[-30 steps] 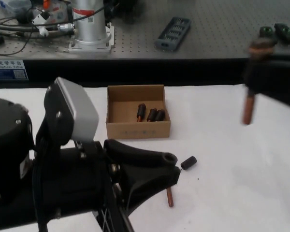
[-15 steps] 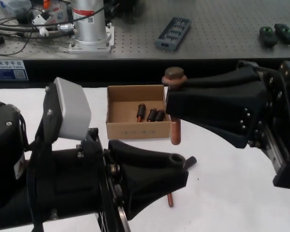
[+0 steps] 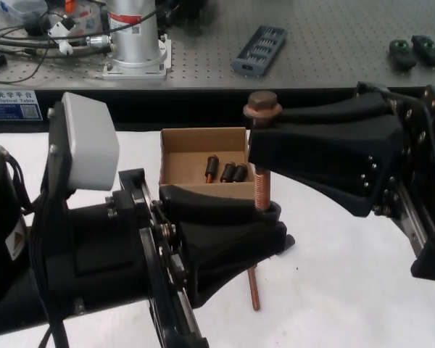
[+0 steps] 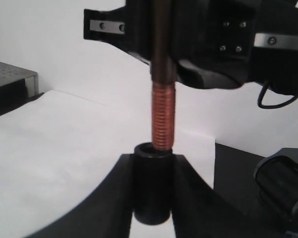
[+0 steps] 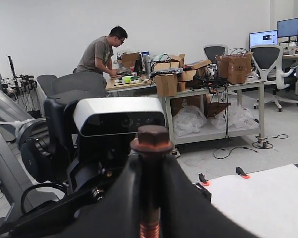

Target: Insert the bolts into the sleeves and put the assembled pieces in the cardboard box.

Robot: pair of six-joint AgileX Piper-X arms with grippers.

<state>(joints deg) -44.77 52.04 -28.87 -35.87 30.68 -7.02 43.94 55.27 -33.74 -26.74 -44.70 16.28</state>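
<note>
My left gripper (image 4: pixel 151 191) is shut on a black sleeve (image 4: pixel 151 186), held upright with its bore facing up. My right gripper (image 3: pixel 264 156) is shut on a copper bolt (image 3: pixel 262 152), head up, shank pointing down. The bolt's threaded tip (image 4: pixel 162 119) sits at the mouth of the sleeve, just entering it. The bolt head (image 5: pixel 151 140) shows above my right fingers. Behind them stands the cardboard box (image 3: pixel 203 192) holding three assembled pieces (image 3: pixel 226 171). A second copper bolt (image 3: pixel 254 287) lies on the white sheet below my left gripper.
The white sheet (image 3: pixel 348 290) covers the bench front, with bare room at the right. Behind it is a perforated metal table with a silver post (image 3: pixel 134 32), a blue rack (image 3: pixel 259 49) and two black parts (image 3: pixel 413 51). Both arms crowd the middle.
The right arm swung in from the far right with its bolt and now holds it over the sleeve. The left gripper rose under it, and the bolt tip has met the sleeve mouth.
</note>
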